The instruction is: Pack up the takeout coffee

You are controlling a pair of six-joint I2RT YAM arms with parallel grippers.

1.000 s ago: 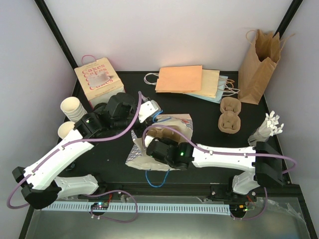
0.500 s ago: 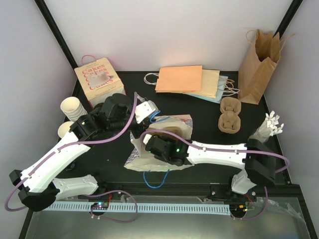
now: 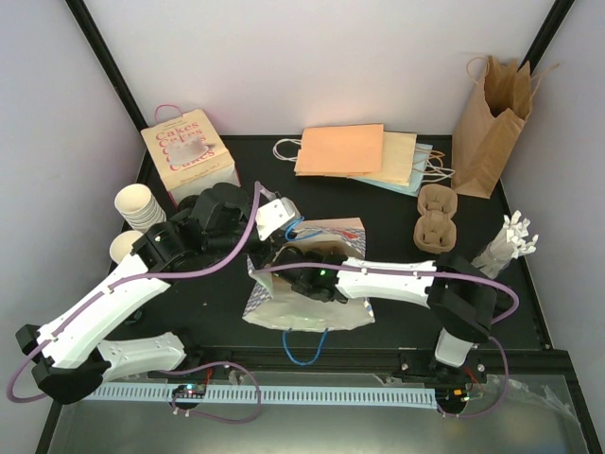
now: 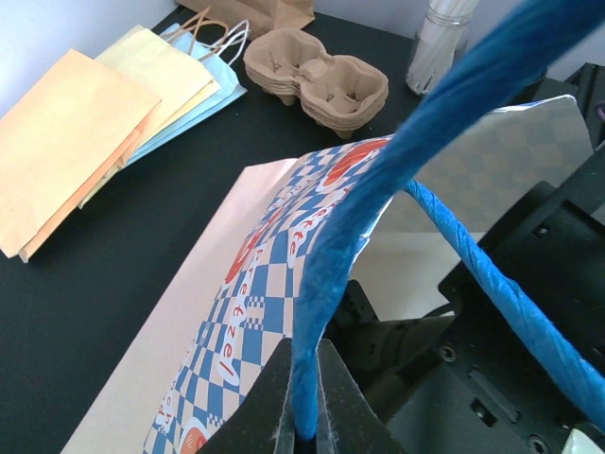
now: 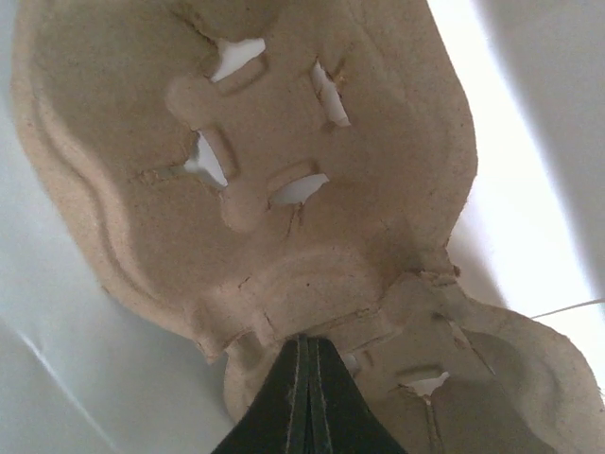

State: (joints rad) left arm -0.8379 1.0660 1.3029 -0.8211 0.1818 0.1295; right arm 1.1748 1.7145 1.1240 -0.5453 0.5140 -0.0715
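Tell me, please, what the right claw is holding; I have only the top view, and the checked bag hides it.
Observer: On the right wrist view, the right claw is shut and empty, over the middle of a pulp carrier.
Operator: Thank you. Is that carrier inside the bag?
Observer: It seems so. That view shows white paper all round it, which looks like the inside of the bag.
Operator: And what does the left claw grip?
Observer: On the left wrist view, the left claw is shut on the bag's blue handle.
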